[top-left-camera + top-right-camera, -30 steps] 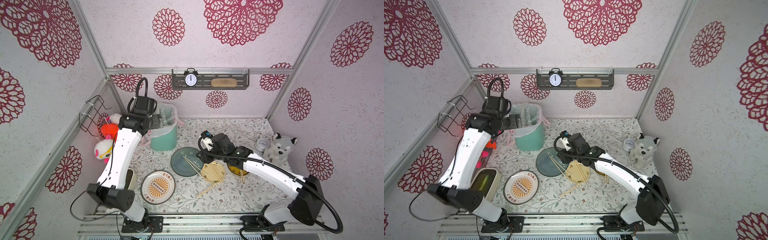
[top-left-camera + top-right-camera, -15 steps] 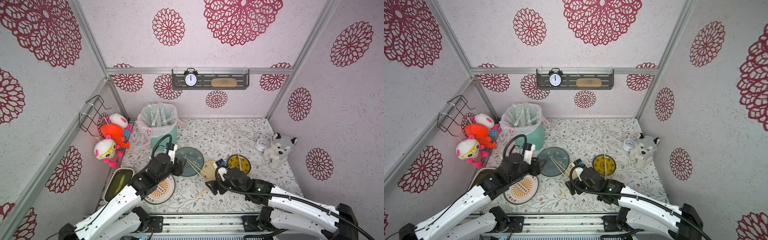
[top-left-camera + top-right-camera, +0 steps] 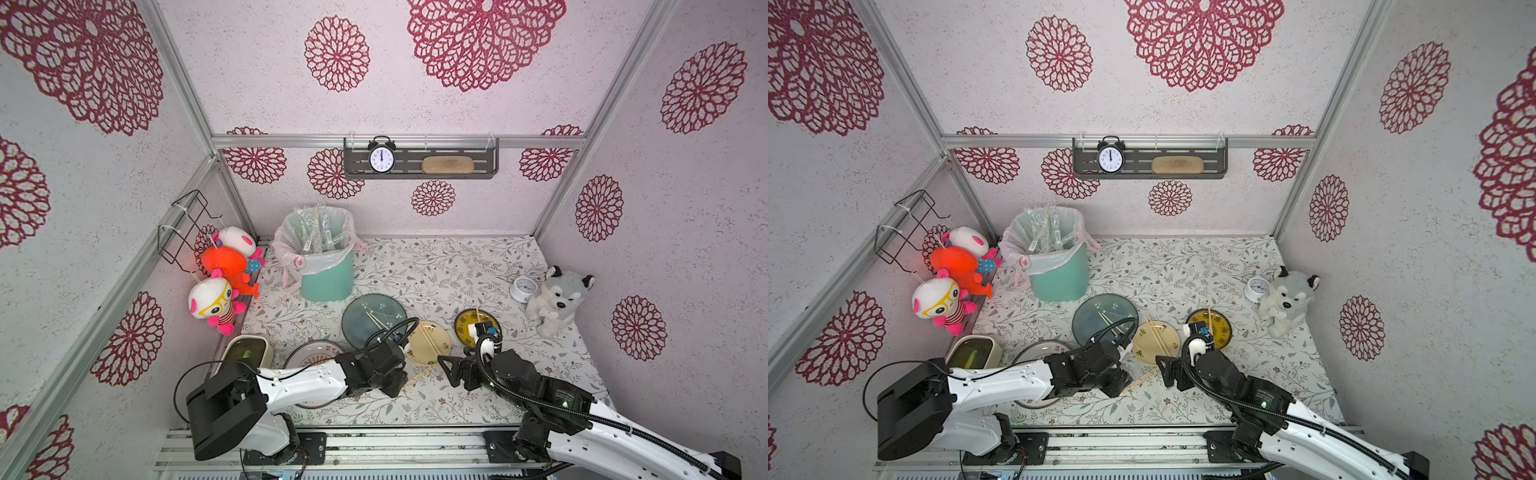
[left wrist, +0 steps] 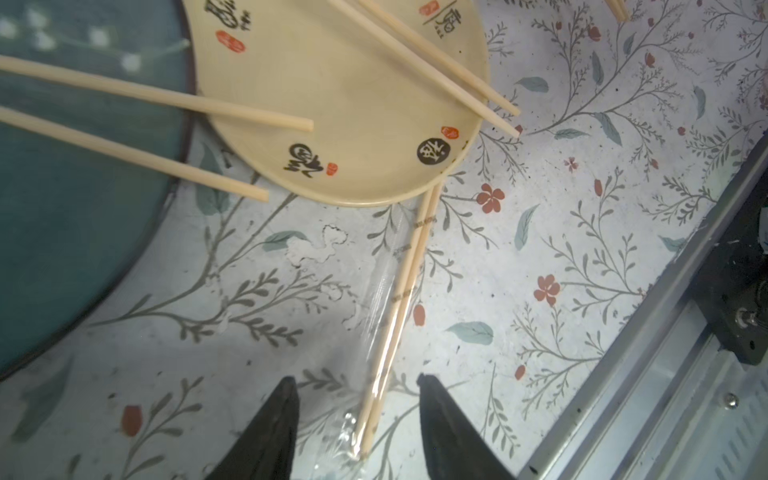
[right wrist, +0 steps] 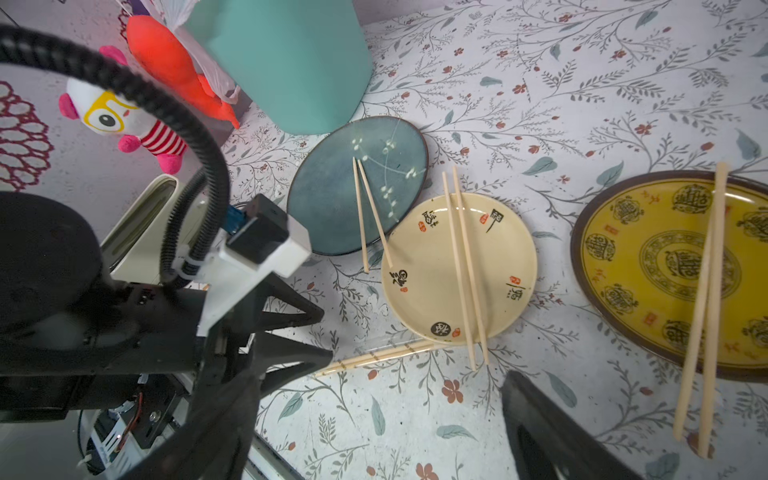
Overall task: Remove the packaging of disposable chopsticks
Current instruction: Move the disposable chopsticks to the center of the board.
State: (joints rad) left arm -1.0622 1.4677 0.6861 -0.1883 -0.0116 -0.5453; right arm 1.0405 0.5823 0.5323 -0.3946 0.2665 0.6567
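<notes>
The left gripper [image 4: 355, 378], jaws half spread, straddles the near end of the wrapped chopsticks [image 4: 405, 274] on the surface [image 4: 582, 249], seemingly to pinch their packaging [image 4: 376, 299], while the wide-spread right gripper [image 5: 370, 395] hovers alongside.

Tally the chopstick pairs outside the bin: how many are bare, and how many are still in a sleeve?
Bare pairs: 3 (teal-plate pair, cream-plate pair, yellow-plate pair)
Sleeved pair, lying on the table: 1
Total: 4
</notes>
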